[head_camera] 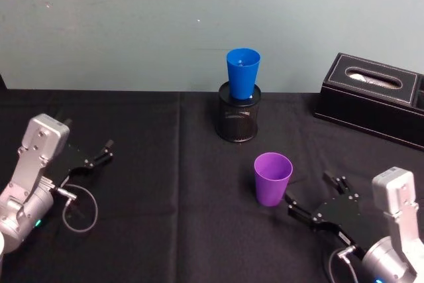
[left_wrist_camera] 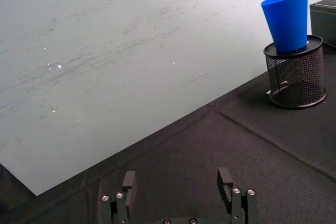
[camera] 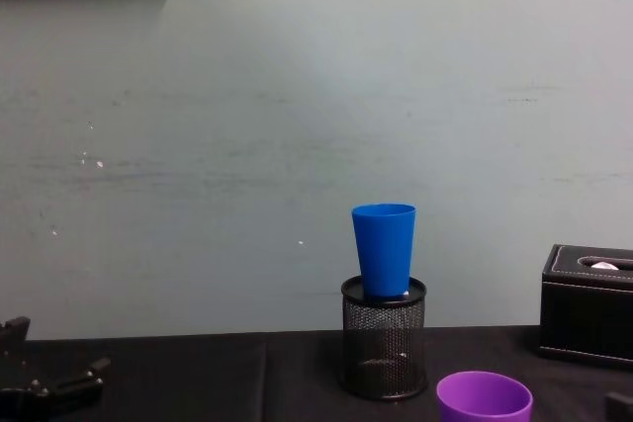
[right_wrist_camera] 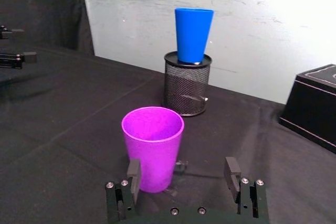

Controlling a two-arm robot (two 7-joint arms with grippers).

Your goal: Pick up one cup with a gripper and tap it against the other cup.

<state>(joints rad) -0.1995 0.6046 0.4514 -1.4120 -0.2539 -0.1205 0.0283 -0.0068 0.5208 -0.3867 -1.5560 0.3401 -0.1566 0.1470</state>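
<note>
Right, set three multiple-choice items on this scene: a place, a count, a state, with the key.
1. Where is the blue cup? A) on the cloth B) on the top of the mesh holder C) on the box
2. How many cups are there? A) one B) three C) two
3. How is the right gripper? A) open, holding nothing B) shut on a cup C) shut, holding nothing
Key: 1 B, it stands on the holder's closed top. 2 C, the blue cup and the purple cup. 3 A, its fingers are apart, the purple cup beside them; the left gripper lies open at the far left.
</note>
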